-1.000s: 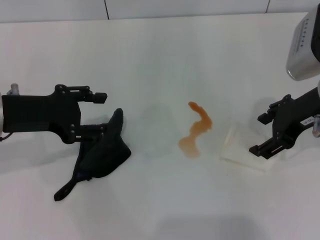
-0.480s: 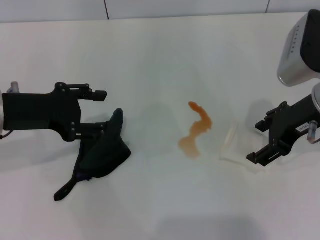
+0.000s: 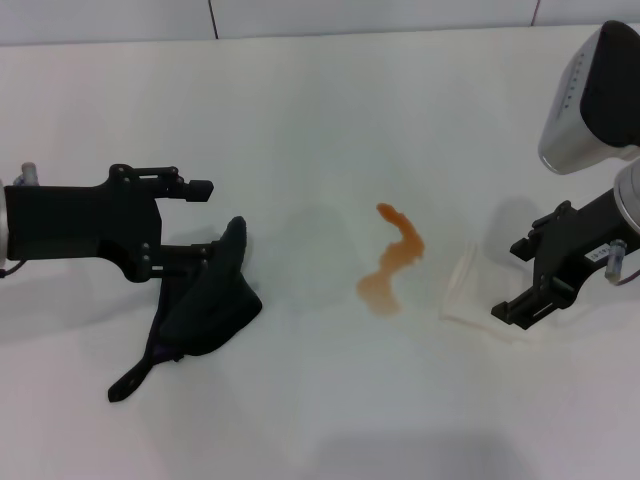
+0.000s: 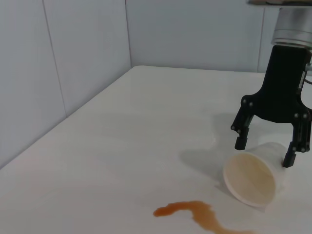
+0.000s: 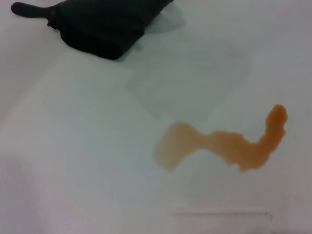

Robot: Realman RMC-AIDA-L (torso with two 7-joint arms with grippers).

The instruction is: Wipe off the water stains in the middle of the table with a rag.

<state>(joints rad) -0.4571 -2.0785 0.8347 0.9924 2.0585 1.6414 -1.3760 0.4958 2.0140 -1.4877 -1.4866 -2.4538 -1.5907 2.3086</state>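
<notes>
The water stains (image 3: 392, 260) are an orange-brown S-shaped smear in the middle of the white table (image 3: 320, 110). They also show in the left wrist view (image 4: 195, 212) and the right wrist view (image 5: 224, 145). The dark rag (image 3: 205, 300) lies left of them, with a thin strip trailing toward the front; it also shows in the right wrist view (image 5: 97, 24). My left gripper (image 3: 198, 222) is open above the rag's pointed corner, its lower finger well above the cloth. My right gripper (image 3: 518, 276) is open to the right of the stains and straddles a lying cup.
A translucent whitish cup (image 3: 478, 290) lies on its side right of the stains, its mouth toward them. The left wrist view shows the cup (image 4: 249, 178) with the right gripper (image 4: 265, 152) over its base end. A wall runs along the table's far edge.
My right arm has shifted slightly left and closer to the cup. The left arm, the rag and the stains have not moved.
</notes>
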